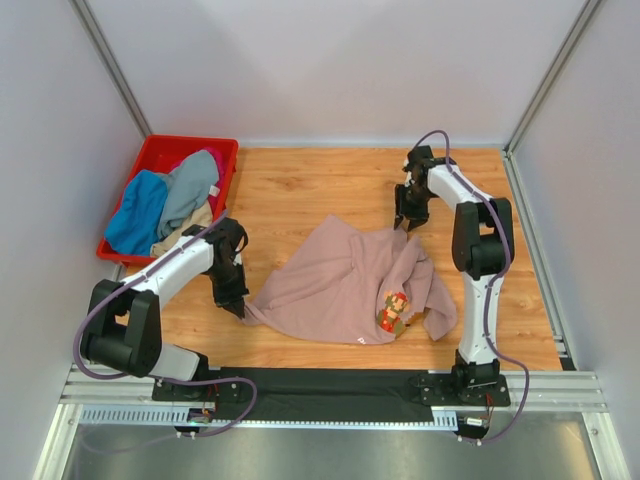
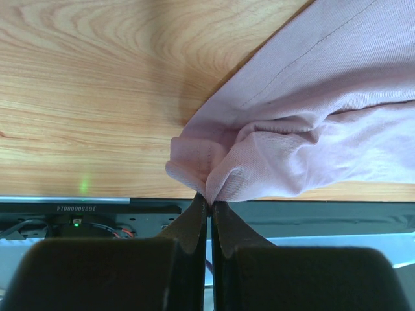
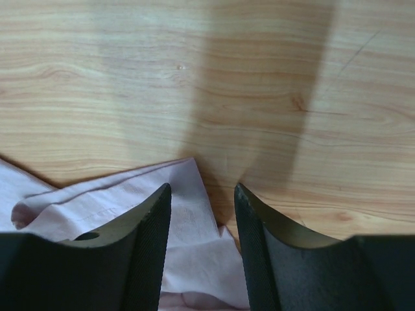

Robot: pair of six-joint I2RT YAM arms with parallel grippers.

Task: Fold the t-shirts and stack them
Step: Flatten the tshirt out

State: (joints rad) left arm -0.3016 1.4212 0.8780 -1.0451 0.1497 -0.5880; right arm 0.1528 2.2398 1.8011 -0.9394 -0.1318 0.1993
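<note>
pink t-shirt (image 1: 350, 285) pinched in left tool (image 2: 209, 202)

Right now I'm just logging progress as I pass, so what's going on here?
The left gripper is shut on a near corner of the pink shirt, which lies rumpled and unfolded on the table. The right gripper is open astride the shirt's far edge. The other shirts sit heaped in the crate; nothing is stacked yet.

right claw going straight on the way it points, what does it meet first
Likely the pink t-shirt, whose edge lies inside the open right claw; the wooden table is just beneath.
</note>
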